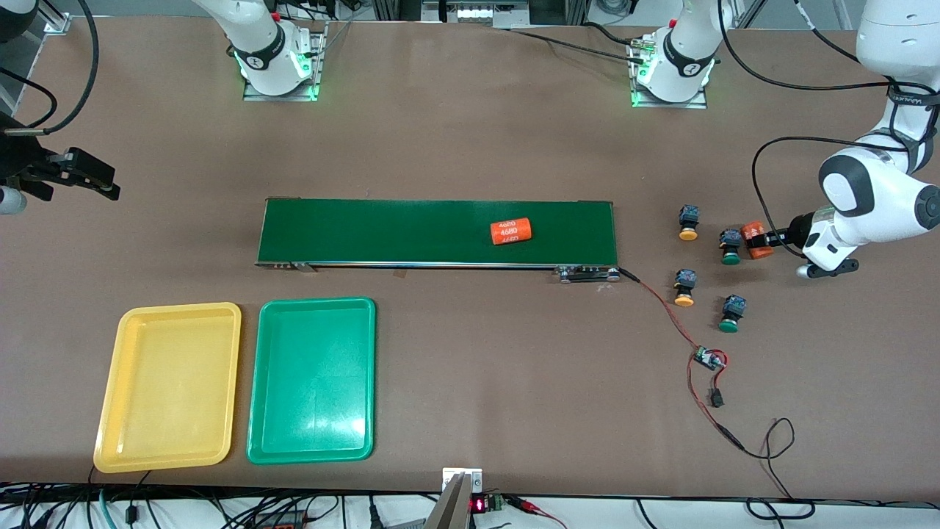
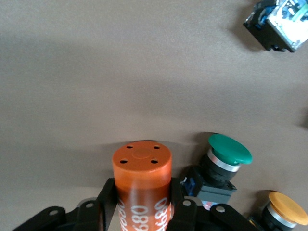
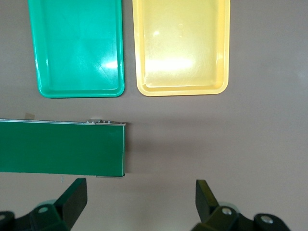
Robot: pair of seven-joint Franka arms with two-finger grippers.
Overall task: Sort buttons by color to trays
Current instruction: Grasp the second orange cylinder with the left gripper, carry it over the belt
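Four buttons stand on the table off the conveyor's end, toward the left arm's end: a yellow one (image 1: pixel 688 222), a green one (image 1: pixel 730 247), a second yellow one (image 1: pixel 684 287) and a second green one (image 1: pixel 731 313). My left gripper (image 1: pixel 767 239) is shut on an orange cylinder with white print (image 1: pixel 755 239) beside the first green button. In the left wrist view the cylinder (image 2: pixel 142 178) fills the left gripper (image 2: pixel 142 204), with a green button (image 2: pixel 226 161) and a yellow button (image 2: pixel 285 209) close by. The yellow tray (image 1: pixel 169 386) and green tray (image 1: pixel 312 380) lie empty. My right gripper (image 3: pixel 139 197) is open and empty.
A long dark-green conveyor belt (image 1: pixel 437 231) crosses the middle, with a second orange cylinder (image 1: pixel 511 231) lying on it. A red and black wire with a small circuit board (image 1: pixel 709 360) runs from the belt's end toward the front camera. The right arm (image 1: pixel 73 173) waits above the table's right-arm end.
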